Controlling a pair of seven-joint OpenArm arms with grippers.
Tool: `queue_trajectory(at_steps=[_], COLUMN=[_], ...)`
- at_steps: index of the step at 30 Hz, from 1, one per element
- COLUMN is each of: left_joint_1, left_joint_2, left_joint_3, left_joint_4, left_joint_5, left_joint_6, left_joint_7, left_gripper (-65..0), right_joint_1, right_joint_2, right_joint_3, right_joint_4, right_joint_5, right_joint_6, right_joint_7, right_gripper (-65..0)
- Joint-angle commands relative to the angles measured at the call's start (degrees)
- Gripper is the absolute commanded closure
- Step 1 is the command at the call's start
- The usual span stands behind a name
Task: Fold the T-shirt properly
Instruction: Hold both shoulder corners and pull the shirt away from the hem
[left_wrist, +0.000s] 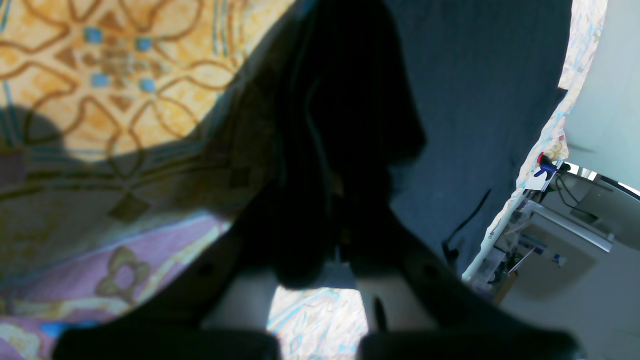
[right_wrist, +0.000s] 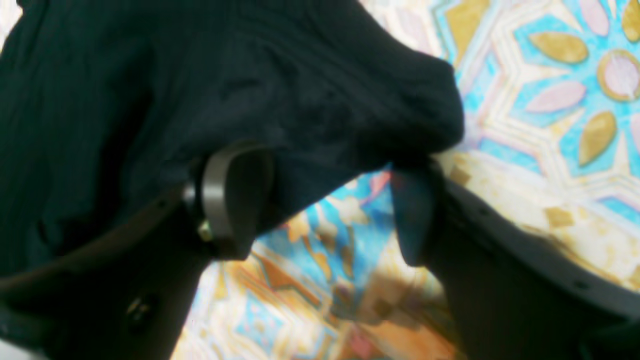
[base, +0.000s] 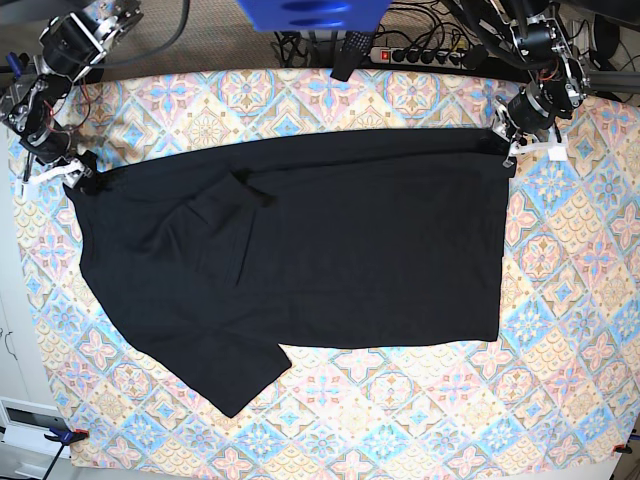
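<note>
Patterned tablecloth (base: 560, 300) under T-shirt (base: 330, 260)

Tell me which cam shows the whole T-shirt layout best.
Base view: the T-shirt lies partly folded on the patterned tablecloth, body and both sleeves visible. The right wrist view shows only a bunched edge above open jaws. The left wrist view shows dark, blurred cloth close to the lens.

A table covered by a patterned cloth (base: 560, 330) carries the black T-shirt (base: 330, 260), partly folded.
</note>
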Motion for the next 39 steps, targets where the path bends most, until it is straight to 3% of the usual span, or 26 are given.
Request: queue_trajectory(at_steps=[1,6,8,11,15,17,22,30,34,39], left_joint_1=[0.19,0.10,0.10,0.01,0.01,0.19,0.36,3.44,5.02,7.57], left_joint_2=[-0.67,-0.67,-0.67,-0.67,-0.67,-0.67,-1.72,-3.04,-4.01,-4.27], left_joint_3=[-0.17,-0.17,-0.17,-0.17,-0.17,-0.17,-0.08,-0.08,-0.08,-0.43], left_joint_4=[0.48,0.48,0.48,0.48,0.48,0.48,0.48,0.57,0.57,0.57], left_joint_5=[1.07,1.07,1.07,1.07,1.07,1.07,1.07,1.07,1.07,0.98], left_joint_6=[0.50,0.50,0.50,0.50,0.50,0.50,0.50,0.41,-2.14,-2.31], left_joint_7=[-0.27,-0.27,-0.27,-0.27,-0.27,-0.27,-0.27,-0.27,-0.27,1.22], left_gripper=[0.0,0.0,0.0,0.0,0.0,0.0,0.0,0.0,0.0,0.0], right_joint_1=[0.27,0.27,0.27,0.27,0.27,0.27,-0.25,-8.43,-12.65,-18.54], right_joint_2=[-0.16,-0.69,-0.69,-0.69,-0.69,-0.69,-0.51,-0.51,-0.60,-0.69], right_joint_3=[-0.28,-1.95,-2.13,-2.13,-2.13,-2.13,-1.77,0.34,0.34,0.25], right_joint_4=[0.05,0.05,0.05,0.05,0.05,0.05,0.75,10.60,14.38,16.05], right_joint_5=[-0.84,-0.93,-1.02,-1.02,-1.10,-1.10,-0.93,-0.84,-0.75,5.93], right_joint_6=[-0.21,-0.21,-0.21,-0.21,-0.21,-0.21,-0.21,-0.21,-0.21,-0.21], right_joint_7=[-2.60,-2.34,-2.34,-2.34,-2.34,-2.34,-2.43,-2.95,-2.95,-2.95], right_gripper=[-41.3,-40.9,-37.8,-27.5,-6.7,0.0,-0.2,-0.1,0.0,0.0])
